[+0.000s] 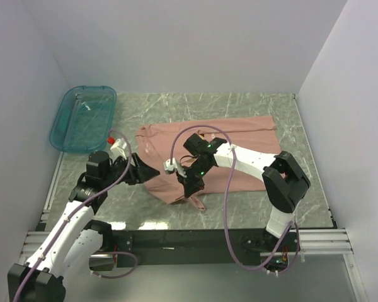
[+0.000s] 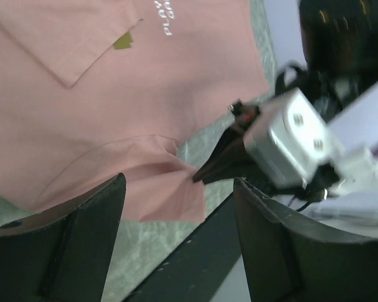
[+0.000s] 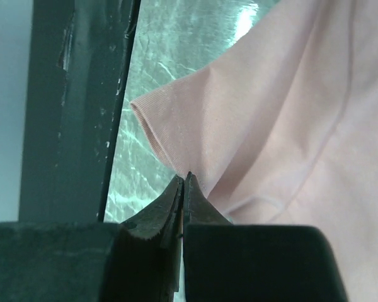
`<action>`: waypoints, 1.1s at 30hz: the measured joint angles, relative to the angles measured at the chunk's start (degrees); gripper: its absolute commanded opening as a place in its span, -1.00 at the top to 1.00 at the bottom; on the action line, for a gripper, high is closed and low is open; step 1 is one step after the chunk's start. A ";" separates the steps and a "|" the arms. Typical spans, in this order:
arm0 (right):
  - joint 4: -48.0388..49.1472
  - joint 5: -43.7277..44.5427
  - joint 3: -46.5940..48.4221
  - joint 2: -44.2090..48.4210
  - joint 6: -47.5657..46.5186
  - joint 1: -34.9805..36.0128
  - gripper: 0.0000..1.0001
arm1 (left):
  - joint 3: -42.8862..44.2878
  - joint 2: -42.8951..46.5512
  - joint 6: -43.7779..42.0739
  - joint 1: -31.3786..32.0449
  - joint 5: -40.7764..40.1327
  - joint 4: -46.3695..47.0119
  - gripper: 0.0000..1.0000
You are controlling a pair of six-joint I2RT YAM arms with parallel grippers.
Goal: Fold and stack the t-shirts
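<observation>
A dusty-pink t-shirt lies spread across the middle of the marble table, its white chest text showing in the left wrist view. My right gripper is shut, its tips pinching the edge of a sleeve at the shirt's near left corner. That sleeve corner is lifted slightly off the table. My left gripper stands open just left of the same corner, with the sleeve fabric and the right gripper's black fingers in front of it. Nothing is held between its fingers.
A teal translucent tray sits at the back left of the table. The black front rail runs along the near edge, close under both grippers. White walls enclose the table on three sides.
</observation>
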State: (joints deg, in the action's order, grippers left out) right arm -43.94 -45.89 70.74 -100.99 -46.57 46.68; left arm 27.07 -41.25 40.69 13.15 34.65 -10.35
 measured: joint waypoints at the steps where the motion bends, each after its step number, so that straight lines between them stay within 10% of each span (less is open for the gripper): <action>1: -0.50 -0.98 0.22 0.00 -0.13 -1.07 1.00 | 0.63 -0.31 -1.88 0.96 0.00 -0.02 -0.50; 9: -1.97 -5.51 0.98 0.00 -0.68 -5.14 1.00 | 9.97 -5.42 -22.77 5.62 1.44 2.01 -0.97; 33: -2.10 -10.10 1.29 0.00 1.81 -9.18 1.00 | 1.90 -4.63 -53.27 26.12 -13.73 4.50 -0.96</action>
State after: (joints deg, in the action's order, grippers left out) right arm -46.04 -55.99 72.03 -100.99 -44.75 37.50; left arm 28.97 -45.89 -12.58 39.27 20.93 -5.85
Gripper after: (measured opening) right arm 0.009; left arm 0.970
